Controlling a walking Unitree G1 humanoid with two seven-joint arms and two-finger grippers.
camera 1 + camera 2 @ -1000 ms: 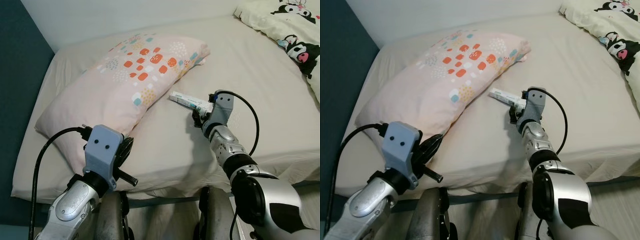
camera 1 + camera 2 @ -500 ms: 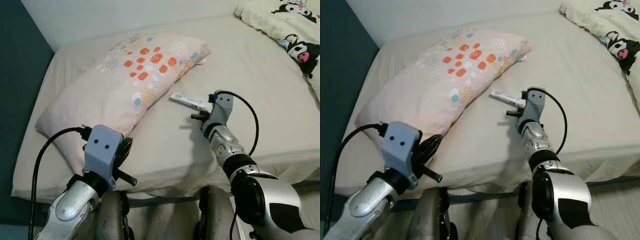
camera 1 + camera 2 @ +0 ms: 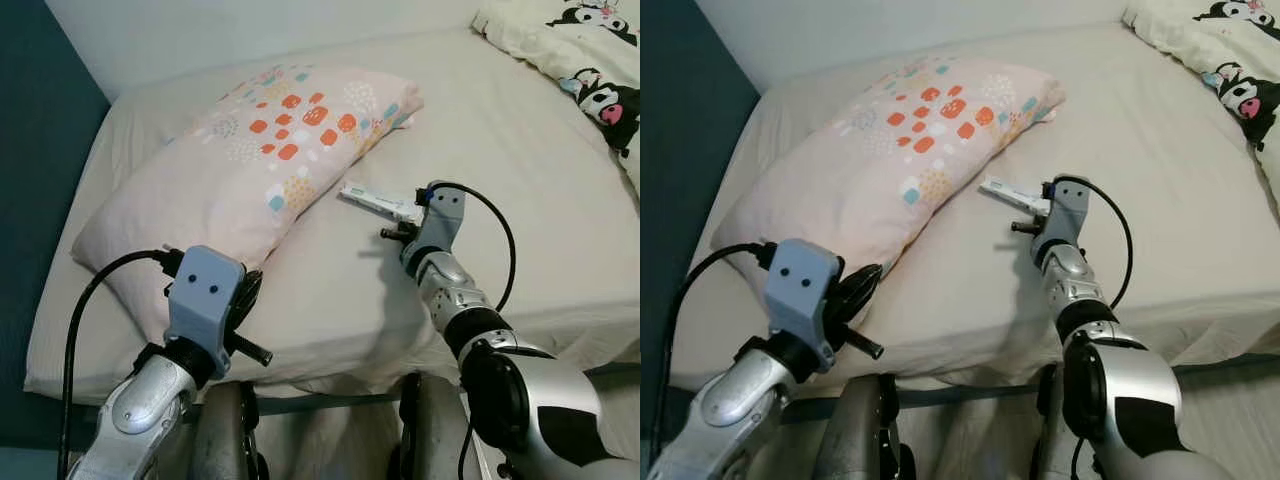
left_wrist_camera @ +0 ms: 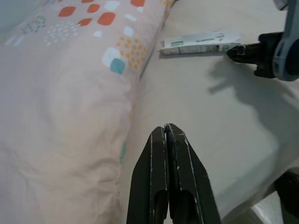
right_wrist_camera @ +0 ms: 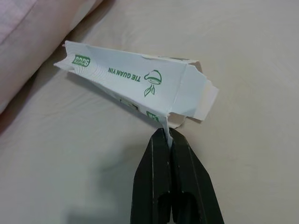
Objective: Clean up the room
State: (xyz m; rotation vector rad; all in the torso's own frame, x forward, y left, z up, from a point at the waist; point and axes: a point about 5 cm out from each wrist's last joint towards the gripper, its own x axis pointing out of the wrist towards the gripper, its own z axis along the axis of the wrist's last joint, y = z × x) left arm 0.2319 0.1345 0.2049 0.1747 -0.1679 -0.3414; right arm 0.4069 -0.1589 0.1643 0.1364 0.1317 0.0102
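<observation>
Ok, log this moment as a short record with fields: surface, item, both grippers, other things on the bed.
surface: bed with a beige sheet
item: white and green carton, flattened, open end flaps, beside the pillow
right gripper: shut on a flap of the carton
left gripper: shut, holding nothing, above the bed's near edge by the pillow
pillow: pink with orange and teal dots, lying diagonally
blanket: cartoon print, far right corner

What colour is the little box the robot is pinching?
The box is white with green print, clearest in the right wrist view.
</observation>
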